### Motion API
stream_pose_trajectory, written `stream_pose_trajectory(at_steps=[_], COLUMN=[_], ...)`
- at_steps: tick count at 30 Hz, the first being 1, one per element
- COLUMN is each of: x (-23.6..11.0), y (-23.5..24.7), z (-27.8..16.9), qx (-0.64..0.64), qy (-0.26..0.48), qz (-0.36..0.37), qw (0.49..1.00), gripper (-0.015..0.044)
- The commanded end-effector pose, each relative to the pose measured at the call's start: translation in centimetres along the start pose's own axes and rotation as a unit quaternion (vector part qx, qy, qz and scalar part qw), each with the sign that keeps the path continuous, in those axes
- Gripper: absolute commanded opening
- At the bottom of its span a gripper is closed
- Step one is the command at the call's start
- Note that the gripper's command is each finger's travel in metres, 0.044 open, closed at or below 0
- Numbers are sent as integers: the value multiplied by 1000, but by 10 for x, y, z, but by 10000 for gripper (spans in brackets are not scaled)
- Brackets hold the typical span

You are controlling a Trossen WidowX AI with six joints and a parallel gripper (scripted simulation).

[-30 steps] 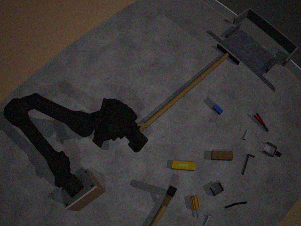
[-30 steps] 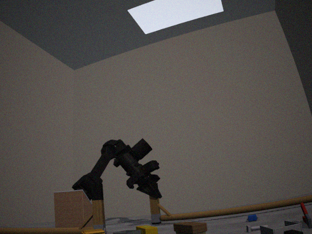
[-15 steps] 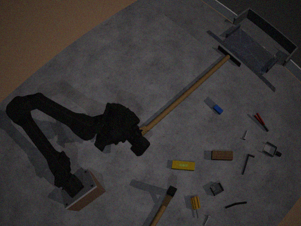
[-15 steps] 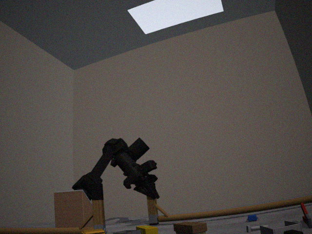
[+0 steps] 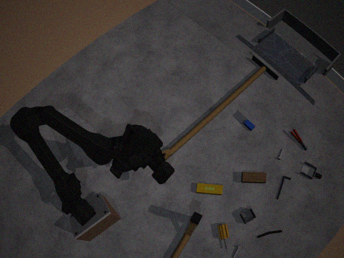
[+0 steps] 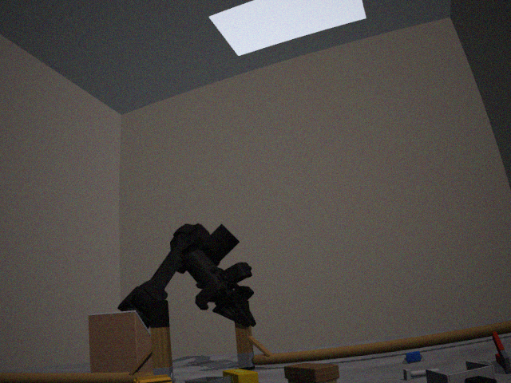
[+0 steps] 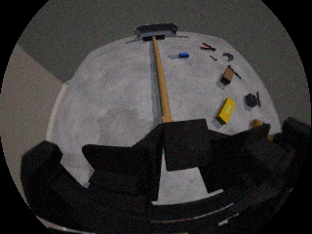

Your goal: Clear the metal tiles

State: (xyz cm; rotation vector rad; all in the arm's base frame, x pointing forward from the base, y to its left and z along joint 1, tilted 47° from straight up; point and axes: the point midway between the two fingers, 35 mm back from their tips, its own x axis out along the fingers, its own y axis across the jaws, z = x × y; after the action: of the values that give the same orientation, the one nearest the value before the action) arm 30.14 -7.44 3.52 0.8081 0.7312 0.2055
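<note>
Grey surface [image 5: 155, 69] underneath. Steel bench plate [image 5: 280, 56] with catch box [image 5: 310, 34] at far corner. Long scraper [image 5: 216, 109] stretched from there, dark blade [image 5: 265, 67] at plate's near edge. Fingers [image 5: 164, 152] clamped on scraper's near handle end.

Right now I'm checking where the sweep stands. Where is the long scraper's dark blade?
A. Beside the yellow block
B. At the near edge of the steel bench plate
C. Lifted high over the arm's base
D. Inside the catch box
B: in the top view the blade sits against the near edge of the bench plate, with the gripper shut on the handle's other end.
</note>
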Motion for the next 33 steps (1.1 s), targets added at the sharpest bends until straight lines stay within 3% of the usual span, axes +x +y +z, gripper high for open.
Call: stream_pose_trajectory(at_steps=[1,33], x=[-2,21], y=[-6,-16], z=[0,31], qx=[3,6], qy=[-3,-5], qz=[-3,-6], qw=[1000,1000], gripper=[0,0])
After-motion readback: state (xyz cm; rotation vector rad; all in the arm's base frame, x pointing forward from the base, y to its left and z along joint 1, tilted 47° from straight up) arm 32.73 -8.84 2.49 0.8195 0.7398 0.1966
